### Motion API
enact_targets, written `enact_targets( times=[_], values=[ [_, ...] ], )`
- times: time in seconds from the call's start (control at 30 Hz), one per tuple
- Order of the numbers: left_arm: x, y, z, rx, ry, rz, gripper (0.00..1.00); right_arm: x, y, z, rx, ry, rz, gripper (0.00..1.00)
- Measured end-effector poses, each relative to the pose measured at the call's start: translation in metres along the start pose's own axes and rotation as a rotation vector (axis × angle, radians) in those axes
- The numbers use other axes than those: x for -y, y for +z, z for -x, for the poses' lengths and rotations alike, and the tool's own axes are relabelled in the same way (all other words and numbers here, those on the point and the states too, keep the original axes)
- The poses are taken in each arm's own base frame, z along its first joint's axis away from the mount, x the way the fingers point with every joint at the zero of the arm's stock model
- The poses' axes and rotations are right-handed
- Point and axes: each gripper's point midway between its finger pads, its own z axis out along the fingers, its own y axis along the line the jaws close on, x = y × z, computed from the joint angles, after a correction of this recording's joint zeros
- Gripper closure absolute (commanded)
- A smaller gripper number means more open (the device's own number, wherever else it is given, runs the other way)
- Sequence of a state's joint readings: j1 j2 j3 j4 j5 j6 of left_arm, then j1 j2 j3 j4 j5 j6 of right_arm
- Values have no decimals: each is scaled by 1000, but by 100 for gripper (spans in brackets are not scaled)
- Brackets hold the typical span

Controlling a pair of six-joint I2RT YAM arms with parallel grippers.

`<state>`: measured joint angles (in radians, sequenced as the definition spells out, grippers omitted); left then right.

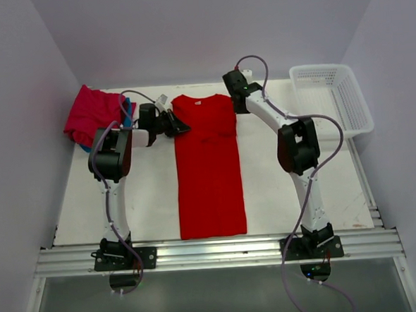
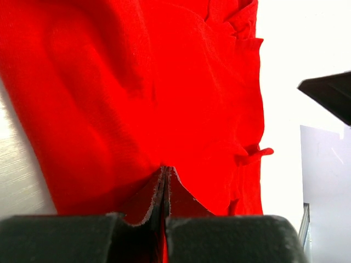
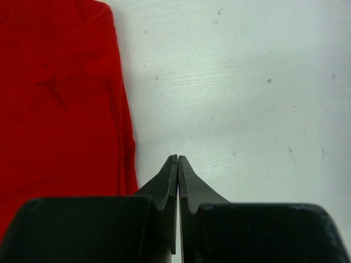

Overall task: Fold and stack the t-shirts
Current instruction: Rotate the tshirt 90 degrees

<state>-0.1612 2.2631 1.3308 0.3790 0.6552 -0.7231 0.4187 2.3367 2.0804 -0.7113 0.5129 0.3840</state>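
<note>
The large bright red t-shirt [image 1: 208,163] lies flat in a long narrow strip down the middle of the table, collar at the far end. My left gripper [image 1: 180,126] is shut at its upper left edge. In the left wrist view its tips [image 2: 165,171] rest over the wrinkled red cloth [image 2: 137,82], and no cloth shows between them. My right gripper [image 1: 237,106] is shut and empty by the shirt's upper right corner. In the right wrist view it [image 3: 177,159] hangs over bare table just right of the shirt's edge [image 3: 66,109]. The crimson-pink t-shirt [image 1: 92,113] is bunched at the far left over a sliver of the teal-blue one [image 1: 129,113].
A white plastic mesh basket [image 1: 332,99] stands at the far right of the table. The white table [image 1: 147,202] is walled in on the left, back and right. A metal rail [image 1: 214,253] runs along the near edge by the arm bases.
</note>
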Motion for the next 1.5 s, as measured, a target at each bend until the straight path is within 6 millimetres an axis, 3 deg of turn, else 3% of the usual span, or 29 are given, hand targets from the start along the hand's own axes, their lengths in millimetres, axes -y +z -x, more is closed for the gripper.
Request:
enact_targets(
  times=[0.13, 0.33, 0.43, 0.57, 0.8, 1.03, 1.23, 1.37, 1.43, 1.5],
  values=[
    [-1, -1, 1, 2, -1, 1, 100, -13, -23, 5, 13, 24, 147, 100],
    [-2, -1, 1, 2, -1, 0, 100, -79, -51, 11, -10, 64, 542, 100],
    [-2, -2, 1, 3, -1, -2, 100, -100, -52, 4, -44, 71, 644, 100],
    [-4, -4, 1, 5, -3, -8, 100, -108, -45, -16, -100, 76, 672, 100],
    [-4, -5, 2, 6, -17, -10, 100, -90, -17, -83, -235, 58, 573, 100],
    [-4, -5, 2, 6, -21, -10, 100, -49, -31, -82, -184, 55, 429, 100],
    [-4, -6, 2, 7, -20, -10, 100, -8, -58, -74, -112, 48, 319, 100],
    [0, -16, 3, 14, -7, 13, 100, 14, -94, -63, -42, 56, 331, 100],
    [9, -32, 5, 21, 16, 42, 99, 23, -116, -61, -1, 67, 362, 100],
    [31, -58, 9, 52, 71, 66, 77, 31, -139, -64, 34, 76, 401, 80]
  ],
)
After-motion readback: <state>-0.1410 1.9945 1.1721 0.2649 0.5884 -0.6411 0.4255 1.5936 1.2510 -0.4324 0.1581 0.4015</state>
